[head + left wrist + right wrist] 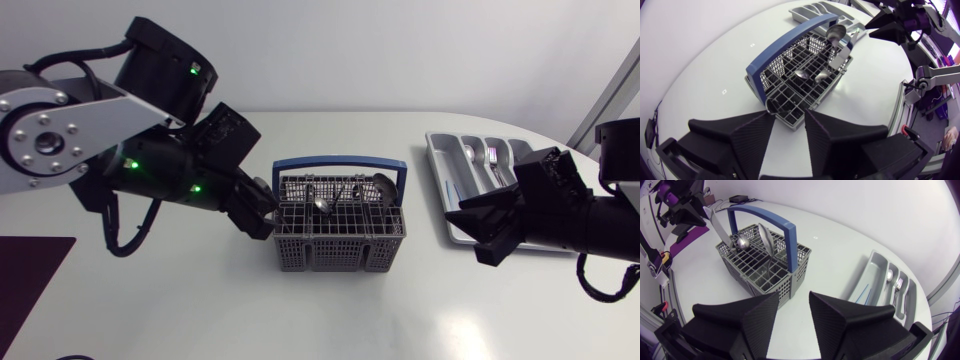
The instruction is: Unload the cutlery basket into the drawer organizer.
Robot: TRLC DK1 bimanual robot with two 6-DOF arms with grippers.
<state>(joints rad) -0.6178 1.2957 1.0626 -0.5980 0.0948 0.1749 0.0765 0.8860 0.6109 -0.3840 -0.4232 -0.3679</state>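
Unloading is partly done: some cutlery lies in the drawer organizer (440, 150), several spoons (322, 203) remain in the cutlery basket (340, 240); left gripper (262, 210) and right gripper (490, 235) both spread, empty.

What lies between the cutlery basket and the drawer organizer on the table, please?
Nothing: only bare table separates the cutlery basket and the drawer organizer, as the head view shows.

Silver-grey left arm (45, 135), black joints, green lights, wedge-shaped black fingers (747, 137)
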